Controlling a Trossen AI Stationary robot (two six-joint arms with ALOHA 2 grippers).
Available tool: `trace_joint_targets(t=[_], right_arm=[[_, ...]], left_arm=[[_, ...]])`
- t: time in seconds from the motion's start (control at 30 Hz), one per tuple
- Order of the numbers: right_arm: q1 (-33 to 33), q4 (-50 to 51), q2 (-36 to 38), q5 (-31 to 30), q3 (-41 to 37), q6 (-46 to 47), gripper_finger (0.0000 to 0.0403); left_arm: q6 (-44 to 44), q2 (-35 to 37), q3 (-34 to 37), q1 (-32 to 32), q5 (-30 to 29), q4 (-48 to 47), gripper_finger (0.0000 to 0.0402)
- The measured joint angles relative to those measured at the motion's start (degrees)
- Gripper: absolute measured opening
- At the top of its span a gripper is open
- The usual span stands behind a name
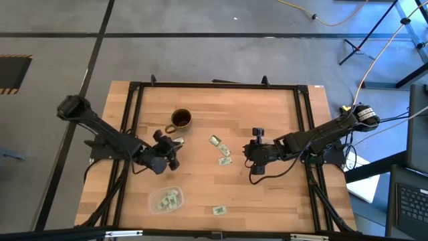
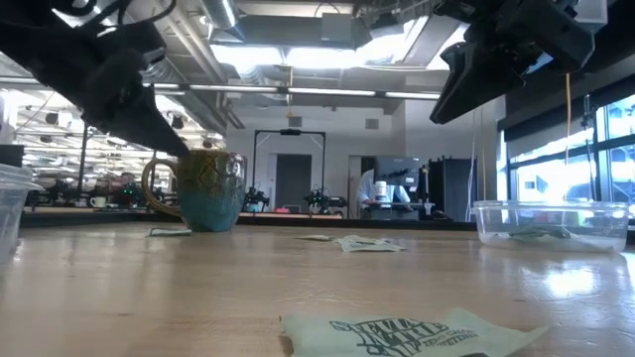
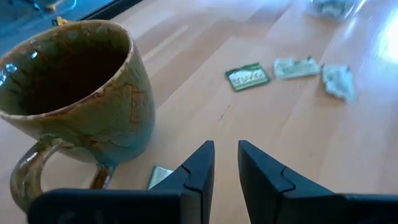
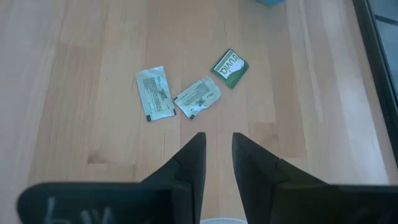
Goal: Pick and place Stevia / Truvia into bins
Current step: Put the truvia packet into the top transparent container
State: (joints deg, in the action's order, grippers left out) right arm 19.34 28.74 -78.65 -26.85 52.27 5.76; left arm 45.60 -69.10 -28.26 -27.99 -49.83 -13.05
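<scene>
Directions are read on the high view, with 12 o'clock toward the far edge of the table (image 1: 134, 194). Nearest the front edge, one green-and-white sachet (image 1: 219, 210) lies flat on the bare wood. Just beside it at 9 o'clock stands a clear bin (image 1: 152, 198), which holds several sachets. The low view shows a second clear container (image 2: 8, 213) cut off at the frame edge; its contents cannot be determined. At mid-table, the left gripper (image 3: 226, 149) hangs above the wood at 12 o'clock from the bin. Its fingers are parted by a narrow gap and grasp nothing. A single sachet (image 3: 160, 175) lies on the table between this gripper and the mug (image 1: 180, 120), close to the mug's base. The right gripper (image 4: 217, 140) is at about the same depth, well apart at 3 o'clock from the left gripper. It is also raised off the surface, fingers slightly parted and empty. Three sachets lie loose in a cluster between the two grippers, at 9 o'clock from the right gripper: two white ones, (image 4: 153, 93) and (image 4: 200, 94), nearly touching, and a green Truvia sachet (image 4: 230, 67) just beyond them toward 12 o'clock. None of the three is in contact with either gripper. Farthest back, the brown mug stands upright at 12 o'clock from the left gripper, its mouth open upward.
</scene>
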Motion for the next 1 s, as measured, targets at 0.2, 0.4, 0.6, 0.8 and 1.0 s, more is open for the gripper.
trace_joint_targets(t=[0.2,0.4,0.6,0.8,1.0], right_arm=[[0.0,0.0,0.0,0.0,0.0,0.0,0.0082],[0.0,0.0,0.0,0.0,0.0,0.0,0.0082],[0.0,0.0,0.0,0.0,0.0,0.0,0.0082],[0.0,0.0,0.0,0.0,0.0,0.1,0.0082],[0.0,0.0,0.0,0.0,0.0,0.1,0.0082]], left_arm=[[-4.6,-4.4,0.0,0.0,0.1,0.0,0.0064],[-1.5,-10.7,0.0,0.6,-0.1,-0.4,0.0063],[6.6,-15.4,0.0,3.5,-0.2,-0.6,0.0063],[11.6,-18.8,0.0,6.4,0.2,-0.6,0.0071],[11.4,-20.0,0.1,7.8,3.6,-0.7,0.0081]])
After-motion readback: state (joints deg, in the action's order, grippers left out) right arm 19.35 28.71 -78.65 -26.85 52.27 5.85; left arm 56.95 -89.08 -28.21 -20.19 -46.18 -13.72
